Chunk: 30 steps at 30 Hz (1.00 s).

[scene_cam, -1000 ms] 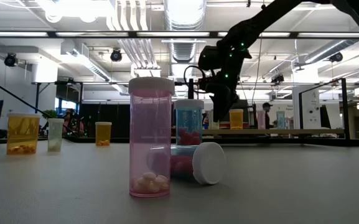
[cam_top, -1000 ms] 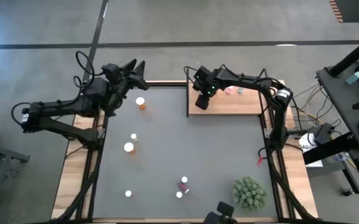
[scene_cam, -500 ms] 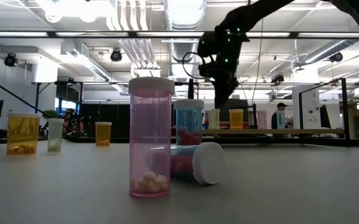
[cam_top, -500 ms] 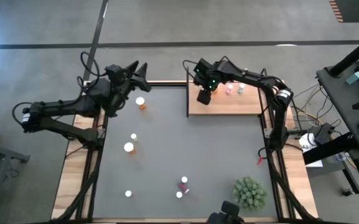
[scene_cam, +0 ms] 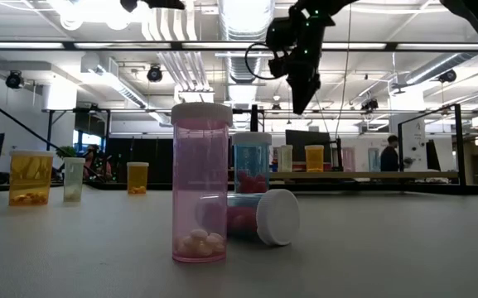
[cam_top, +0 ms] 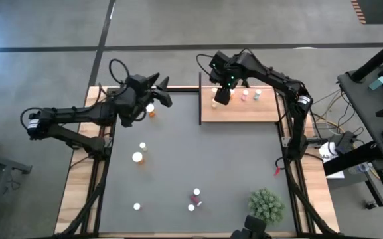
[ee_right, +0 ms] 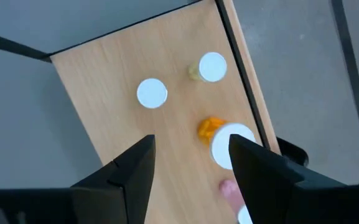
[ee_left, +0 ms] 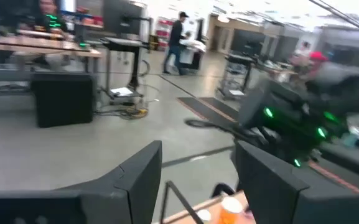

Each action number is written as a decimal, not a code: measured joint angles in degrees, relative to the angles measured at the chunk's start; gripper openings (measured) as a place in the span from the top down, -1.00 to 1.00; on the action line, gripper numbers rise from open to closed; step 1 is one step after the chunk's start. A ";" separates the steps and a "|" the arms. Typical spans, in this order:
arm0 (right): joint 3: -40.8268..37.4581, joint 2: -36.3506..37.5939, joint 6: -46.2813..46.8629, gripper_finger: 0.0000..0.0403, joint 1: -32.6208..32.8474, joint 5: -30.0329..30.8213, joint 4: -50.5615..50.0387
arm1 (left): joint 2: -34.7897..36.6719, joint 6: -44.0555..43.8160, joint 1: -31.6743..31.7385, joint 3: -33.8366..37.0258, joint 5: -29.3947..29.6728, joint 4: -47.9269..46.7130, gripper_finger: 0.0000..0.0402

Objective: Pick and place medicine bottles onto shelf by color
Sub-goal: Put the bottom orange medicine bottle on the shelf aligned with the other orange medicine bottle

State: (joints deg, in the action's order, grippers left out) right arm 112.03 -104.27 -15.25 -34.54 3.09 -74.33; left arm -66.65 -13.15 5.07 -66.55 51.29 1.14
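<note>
The light-brown wooden shelf (cam_top: 244, 109) with thin black frame posts stands at the far edge of the dark grey mat (cam_top: 198, 159) covering the surface, and already carries several small white-capped medicine bottles: in the right wrist view an orange bottle (ee_right: 219, 135), a pale yellowish one (ee_right: 210, 67), one showing only its white cap (ee_right: 152, 92) and the edge of a pink one (ee_right: 230, 188). The right claw (cam_top: 222, 97) hovers above the shelf's near-left part, fingers apart and holding nothing. The left claw (cam_top: 160, 89), also apart and empty, is held level, high above the mat. Six or so bottles appear to remain on the mat, so the sorting looks under half done.
</note>
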 joint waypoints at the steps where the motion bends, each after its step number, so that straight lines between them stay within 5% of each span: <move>1: 0.62 0.00 0.00 0.03 -0.02 0.00 -0.59 | -0.45 0.01 0.16 0.00 -0.74 0.28 0.07; 11: 1.93 3.85 0.19 0.03 -2.05 0.04 -2.48 | -9.88 0.48 4.73 0.00 -2.93 24.90 0.07; 17: 1.56 7.81 1.50 0.03 -2.95 0.03 -2.53 | -17.43 0.15 6.89 -0.06 -19.64 37.32 0.07; 22: 1.24 10.09 0.70 0.03 -3.02 0.00 -2.53 | -22.64 -4.84 7.60 -0.06 -37.86 36.26 0.07; 30: 1.20 10.95 -0.39 0.03 -3.26 0.00 -2.53 | -23.12 -22.65 9.67 -0.35 -38.80 8.12 0.07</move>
State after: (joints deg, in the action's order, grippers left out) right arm 113.23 -93.32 -15.64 -37.80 3.09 -76.86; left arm -89.76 -35.80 14.74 -66.90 12.49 9.26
